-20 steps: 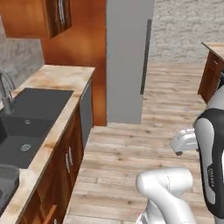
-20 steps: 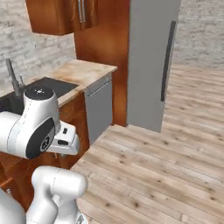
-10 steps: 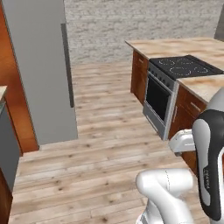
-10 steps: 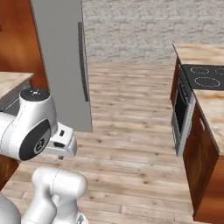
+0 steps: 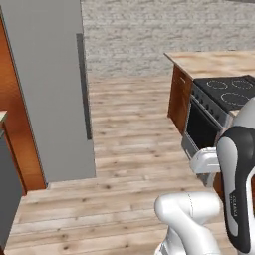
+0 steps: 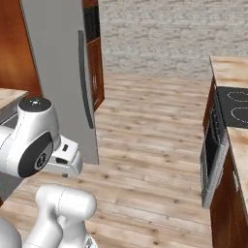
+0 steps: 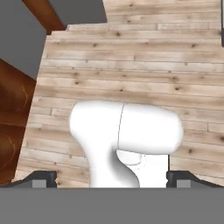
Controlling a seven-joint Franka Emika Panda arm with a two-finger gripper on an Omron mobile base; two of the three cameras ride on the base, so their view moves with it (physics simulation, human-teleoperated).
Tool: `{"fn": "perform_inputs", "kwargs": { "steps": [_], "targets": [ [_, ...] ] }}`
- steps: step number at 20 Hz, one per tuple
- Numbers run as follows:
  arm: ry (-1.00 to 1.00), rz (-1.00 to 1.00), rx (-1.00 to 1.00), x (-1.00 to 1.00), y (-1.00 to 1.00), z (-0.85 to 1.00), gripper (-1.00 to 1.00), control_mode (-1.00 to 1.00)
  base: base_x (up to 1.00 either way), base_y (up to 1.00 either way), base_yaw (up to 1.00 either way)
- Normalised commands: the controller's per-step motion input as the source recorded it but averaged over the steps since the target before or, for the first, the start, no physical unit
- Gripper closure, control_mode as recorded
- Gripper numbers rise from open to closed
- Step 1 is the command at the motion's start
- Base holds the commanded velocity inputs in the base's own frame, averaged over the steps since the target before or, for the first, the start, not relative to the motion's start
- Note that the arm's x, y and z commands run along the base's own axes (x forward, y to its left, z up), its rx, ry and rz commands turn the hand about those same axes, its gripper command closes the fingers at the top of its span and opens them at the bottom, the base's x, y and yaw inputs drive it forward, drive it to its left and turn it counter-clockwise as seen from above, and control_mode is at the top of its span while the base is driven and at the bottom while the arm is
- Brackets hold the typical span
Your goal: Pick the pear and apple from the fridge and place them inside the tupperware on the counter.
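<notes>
Gripper: two dark fingertips are poking up at the bottom corners of the hand view, standing far apart, gripper clamping nothing, pointing down at the wooden floor.
Fridge: tall grey fridge is standing at the left of the left base view, door shut, long dark handle running down its right edge; pear and apple cannot be seen with the door closed.
Fridge, other side: right base view is showing the same fridge from its handle side, plus brown cabinets going on behind it.
Counter left: a sliver of beige counter is showing at the left edge of the right base view, just beside the fridge; a grey panel is sitting at the lower left of the left base view.
Middle: open plank floor is stretching between the fridge and the stove side, back to a grey brick wall.
Stove: black cooktop and oven front are sitting at the right in the left base view; right base view is catching the oven edge-on.
Counter right: tan counter is running beyond the stove over a brown cabinet.
Tupperware: cannot tell where it is.
</notes>
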Motion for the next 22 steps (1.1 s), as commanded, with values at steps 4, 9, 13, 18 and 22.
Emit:
{"fn": "perform_inputs", "kwargs": {
  "steps": [4, 9, 13, 18, 22],
  "targets": [
    [0.0, 0.0, 0.0, 0.0, 0.0, 0.0, -1.0, 1.0, 1.0, -0.46, 0.38],
    [0.0, 0.0, 0.0, 0.0, 0.0, 0.0, -1.0, 1.0, 0.9, -0.56, 0.4],
    [0.0, 0.0, 0.0, 0.0, 0.0, 0.0, -1.0, 1.0, 0.9, -0.58, 0.41],
    [0.0, 0.0, 0.0, 0.0, 0.0, 0.0, -1.0, 1.0, 0.82, -0.58, 0.35],
    [0.0, 0.0, 0.0, 0.0, 0.0, 0.0, -1.0, 1.0, 0.79, -0.63, 0.39]
  ]
}}
